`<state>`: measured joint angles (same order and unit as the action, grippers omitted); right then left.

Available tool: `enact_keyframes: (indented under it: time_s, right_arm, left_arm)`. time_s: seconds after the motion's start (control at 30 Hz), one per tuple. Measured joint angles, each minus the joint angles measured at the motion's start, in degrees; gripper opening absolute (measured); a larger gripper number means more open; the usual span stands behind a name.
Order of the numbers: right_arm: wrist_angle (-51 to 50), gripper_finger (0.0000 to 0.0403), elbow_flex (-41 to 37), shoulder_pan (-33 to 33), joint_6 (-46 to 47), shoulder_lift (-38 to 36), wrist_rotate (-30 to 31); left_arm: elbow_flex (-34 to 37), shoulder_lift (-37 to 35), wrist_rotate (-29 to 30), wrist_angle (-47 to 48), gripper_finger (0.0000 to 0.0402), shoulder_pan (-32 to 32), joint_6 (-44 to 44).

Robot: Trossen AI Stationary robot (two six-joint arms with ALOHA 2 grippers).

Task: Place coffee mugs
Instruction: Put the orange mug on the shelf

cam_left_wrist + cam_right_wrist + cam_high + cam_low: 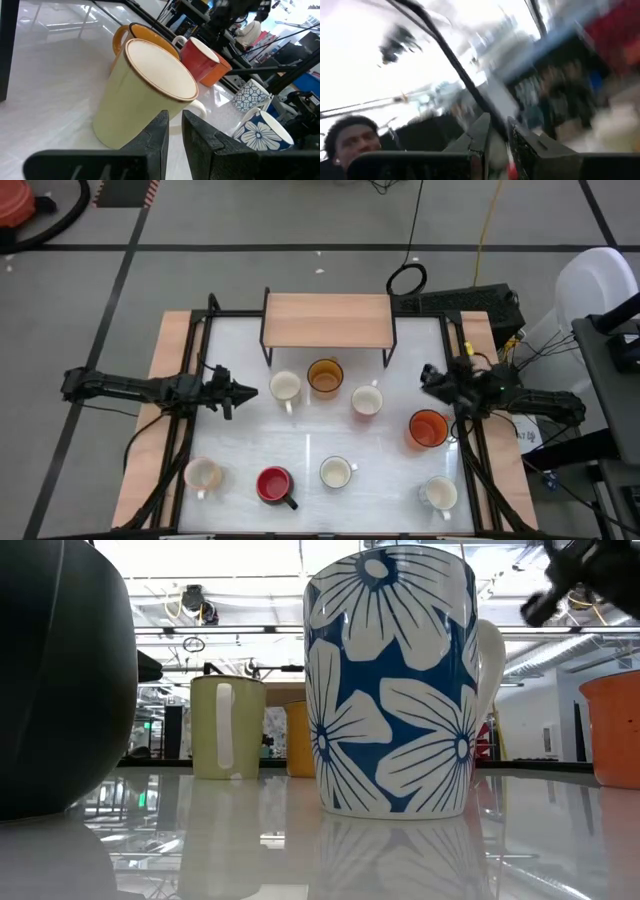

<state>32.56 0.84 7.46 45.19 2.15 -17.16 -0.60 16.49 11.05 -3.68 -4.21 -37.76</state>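
Observation:
Eight mugs stand upright on the white table. In the high view they are a cream mug (285,387), an amber one (325,376), a white-lined one (367,400), an orange one (428,428), a cream one (203,475), a red one (275,485), a flower-patterned one (337,472) and a white one (440,493). My left gripper (247,392) is slightly open and level, just left of the cream mug (145,95), apart from it. My right gripper (428,379) is slightly open and raised above the table's right side, near the orange mug; it also shows in the low view (570,580).
A low wooden shelf on black legs (327,320) stands at the far middle of the table. The blue flower mug (395,680) fills the low view. Black frame rails (190,380) run along both sides. A person (347,137) shows beyond the table.

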Motion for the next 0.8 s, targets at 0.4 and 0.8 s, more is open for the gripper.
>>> enact_keyframes:
  time_s: [0.4,0.8]
  right_arm:
    - [13.0,0.0060,0.9,0.0,35.6,0.2,31.7]
    - [-2.2,0.0078,9.9,0.0,44.4,6.1,33.6]
  left_arm:
    - [0.0,0.0,0.0,0.0,0.0058,0.0,0.0]
    - [0.0,0.0,0.0,0.0,0.0058,0.0,0.0]
